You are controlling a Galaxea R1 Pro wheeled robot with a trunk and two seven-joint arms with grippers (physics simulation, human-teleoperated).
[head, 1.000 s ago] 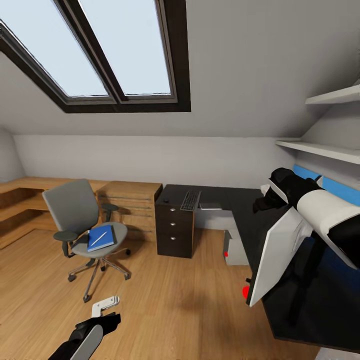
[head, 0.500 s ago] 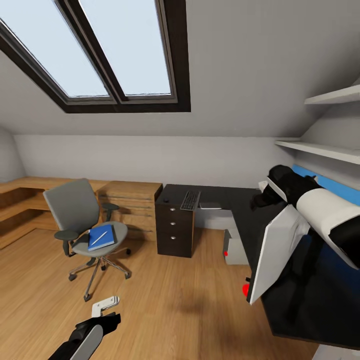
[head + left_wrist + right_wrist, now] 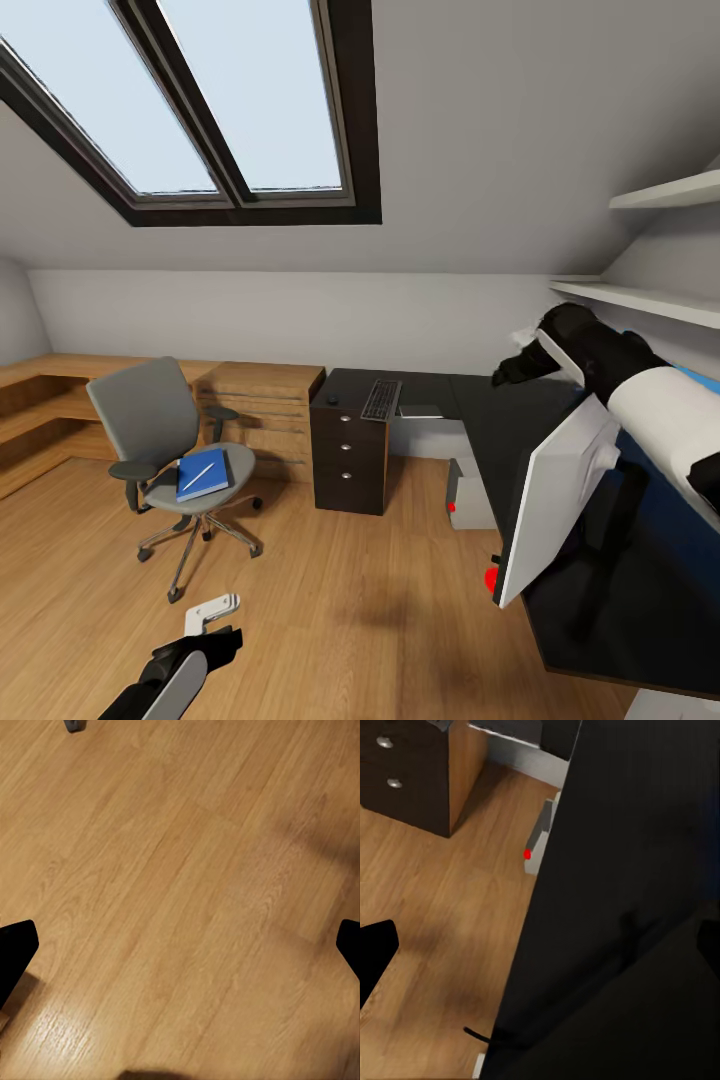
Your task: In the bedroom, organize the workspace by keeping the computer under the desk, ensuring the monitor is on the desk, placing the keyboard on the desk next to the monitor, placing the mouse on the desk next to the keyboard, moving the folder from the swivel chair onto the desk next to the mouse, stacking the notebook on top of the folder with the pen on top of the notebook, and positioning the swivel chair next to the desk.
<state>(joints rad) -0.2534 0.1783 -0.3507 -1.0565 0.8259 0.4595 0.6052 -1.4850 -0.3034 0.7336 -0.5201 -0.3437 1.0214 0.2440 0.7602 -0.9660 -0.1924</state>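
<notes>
desk (image 3: pixel 480 420) runs along the right wall, monitor (image 3: pixel 555 495) standing on its near end, back toward the camera; computer (image 3: pixel 468 495) on the floor beneath; swivel chair (image 3: pixel 165 440) well apart, carrying folder (image 3: pixel 203 475) with pen (image 3: pixel 197 476) on it; keyboard (image 3: pixel 381 400) on the far desk section. right gripper (image 3: pixel 520 362) hovers above the desk, fingers released — left gripper (image 3: pixel 210 612) low over the floor, also spread, empty. judgement: monitor just placed; retract upward clear of its edge before turning to the keyboard. versus a second ago, right arm has risen and the monitor leans slightly less.
</notes>
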